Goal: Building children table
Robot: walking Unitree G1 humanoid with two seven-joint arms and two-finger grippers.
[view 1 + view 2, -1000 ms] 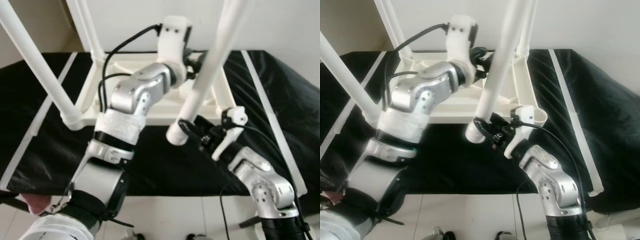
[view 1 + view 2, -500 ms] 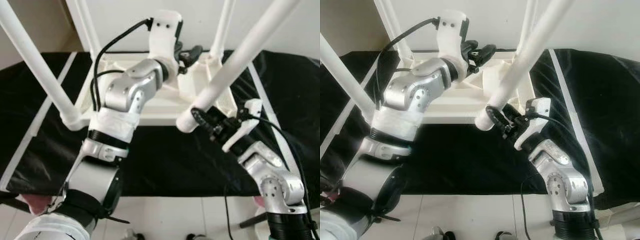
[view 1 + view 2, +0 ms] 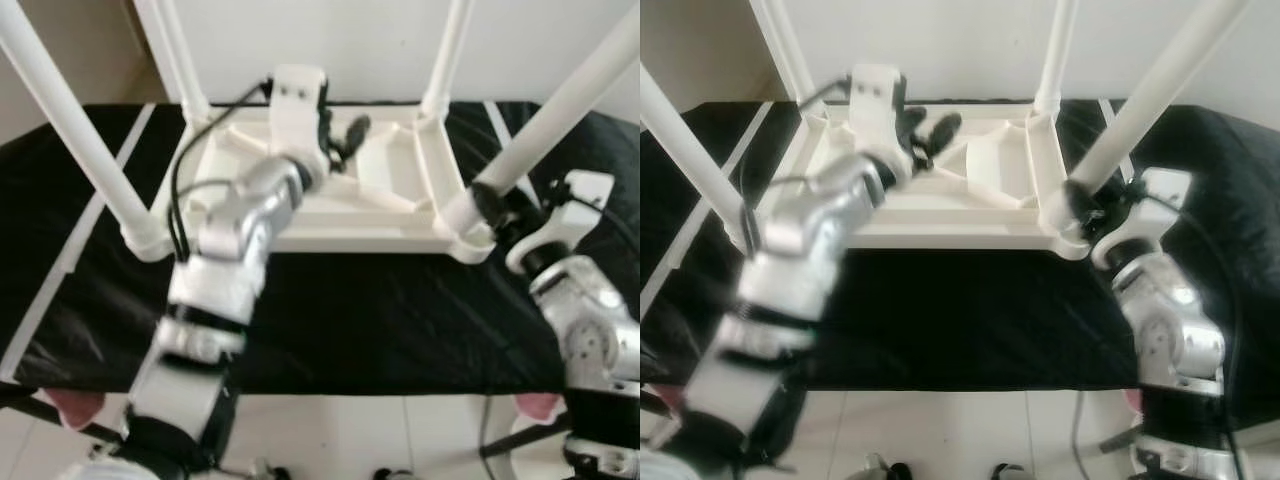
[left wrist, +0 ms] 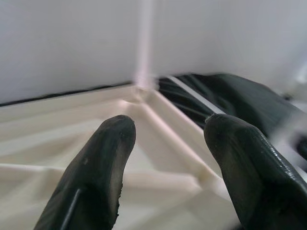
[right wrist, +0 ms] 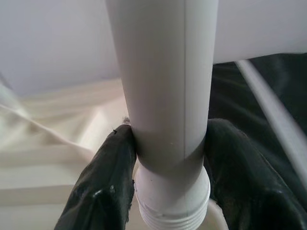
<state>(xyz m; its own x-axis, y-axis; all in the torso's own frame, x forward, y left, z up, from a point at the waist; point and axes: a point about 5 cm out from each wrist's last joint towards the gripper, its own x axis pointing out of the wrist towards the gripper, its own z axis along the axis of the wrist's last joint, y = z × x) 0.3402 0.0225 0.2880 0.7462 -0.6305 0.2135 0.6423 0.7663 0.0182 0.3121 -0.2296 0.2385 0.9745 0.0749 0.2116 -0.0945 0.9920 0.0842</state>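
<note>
The right gripper [image 5: 165, 182], clamped on the white table leg [image 3: 560, 110], has carried it to the upturned tabletop's [image 3: 330, 195] corner socket [image 3: 470, 235]; left gripper [image 4: 168, 158] hovers apart

— What colours do you see?
— The table [image 3: 300, 215] is cream-white, its legs [image 3: 70, 120] plain white. The leg [image 5: 163, 81] in my right gripper [image 5: 165, 187] is white too, ridged at its end.
— And under it?
— A black cloth [image 3: 350, 320] with white stripes [image 3: 75, 240]; pale tiles [image 3: 350, 440] below.
— Your own parts?
— Silver arms [image 3: 245, 210], black fingers [image 4: 96, 177], white wrist housings [image 3: 298, 100], black cables [image 3: 190, 165].
</note>
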